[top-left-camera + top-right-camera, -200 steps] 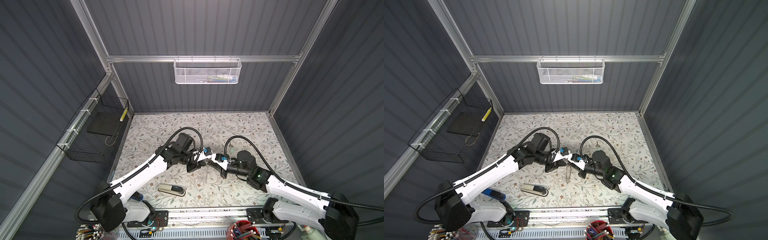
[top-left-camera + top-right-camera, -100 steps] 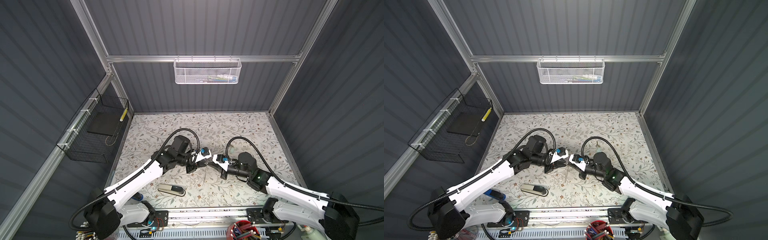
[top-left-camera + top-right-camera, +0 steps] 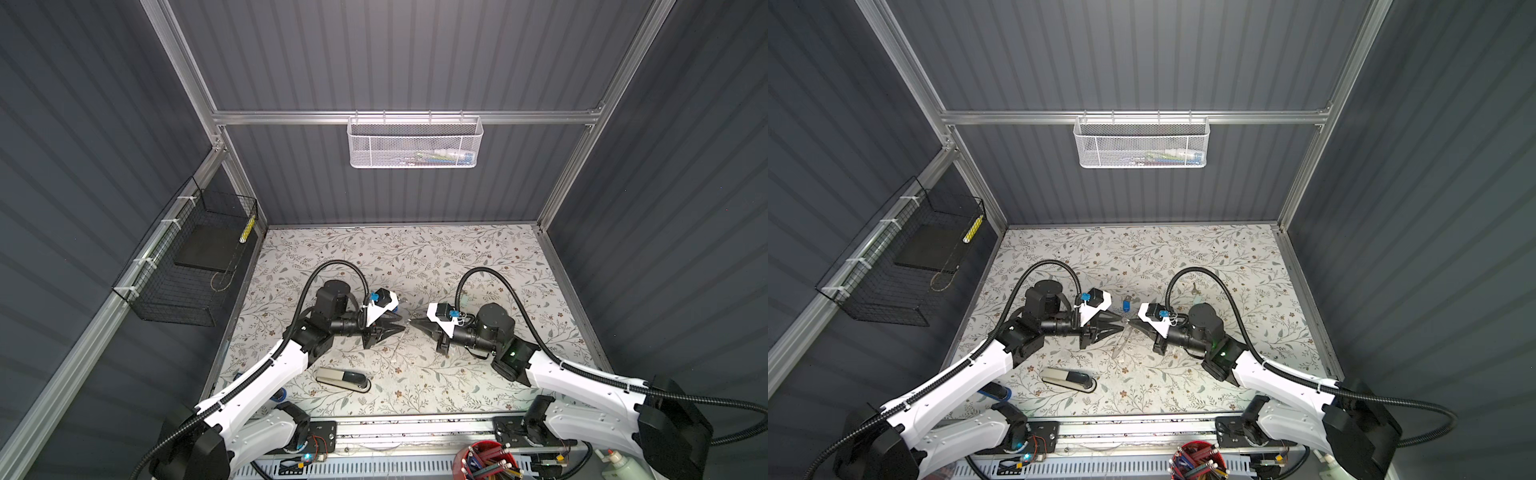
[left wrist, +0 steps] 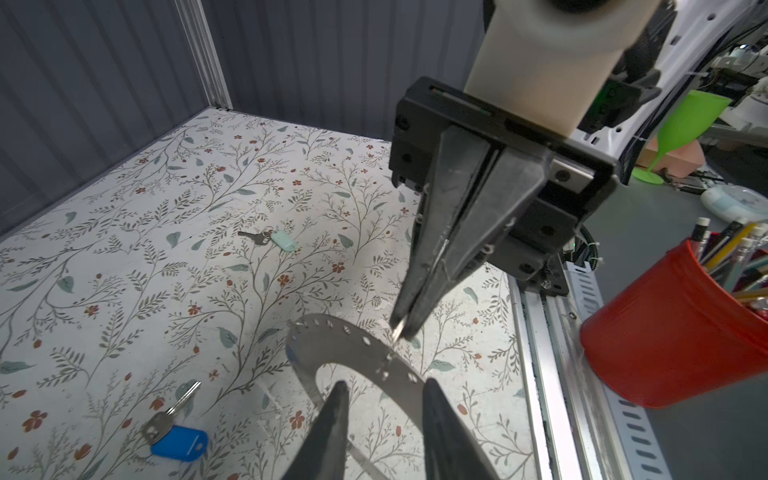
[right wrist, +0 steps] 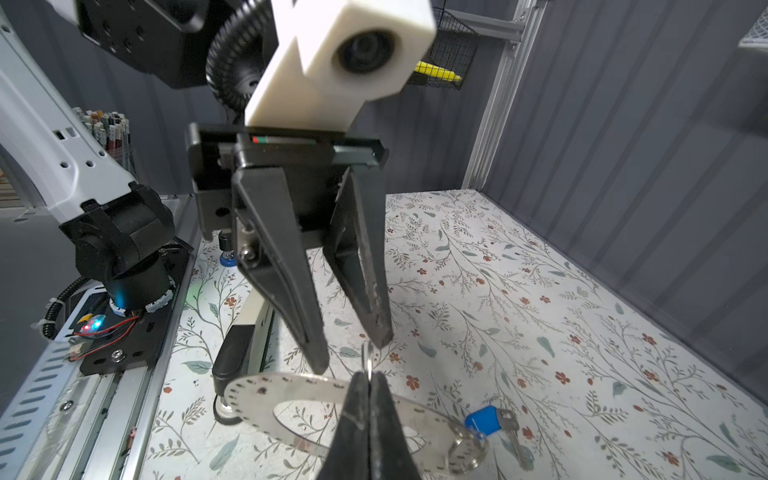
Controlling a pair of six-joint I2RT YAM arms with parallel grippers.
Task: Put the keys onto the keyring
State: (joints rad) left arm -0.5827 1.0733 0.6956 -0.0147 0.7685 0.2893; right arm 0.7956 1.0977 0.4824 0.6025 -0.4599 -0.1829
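Note:
The keyring (image 4: pixel 340 336), a flat grey band with tiny holes, hangs above the mat from my right gripper (image 5: pixel 368 376), which is shut on its rim; in a top view the keyring (image 3: pixel 1120 338) shows edge-on. My left gripper (image 4: pixel 385 384) faces it tip to tip, open, fingers on either side of the band without touching. In both top views the left gripper (image 3: pixel 402 323) and right gripper (image 3: pixel 411 321) nearly meet mid-mat. Two keys lie flat on the mat: the blue-tagged key (image 4: pixel 178 442) (image 5: pixel 482 419) close by, the mint-tagged key (image 4: pixel 284 240) farther back.
A grey-and-black stapler (image 3: pixel 343 379) lies near the front edge, left of centre. A red cup of pencils (image 4: pixel 665 345) stands beyond the front rail. A white mesh basket (image 3: pixel 415 141) hangs on the back wall, a black wire basket (image 3: pixel 191 262) on the left wall.
My left gripper has opened, let go of the keyring and drawn back a little to the left. The right gripper stays shut on the keyring.

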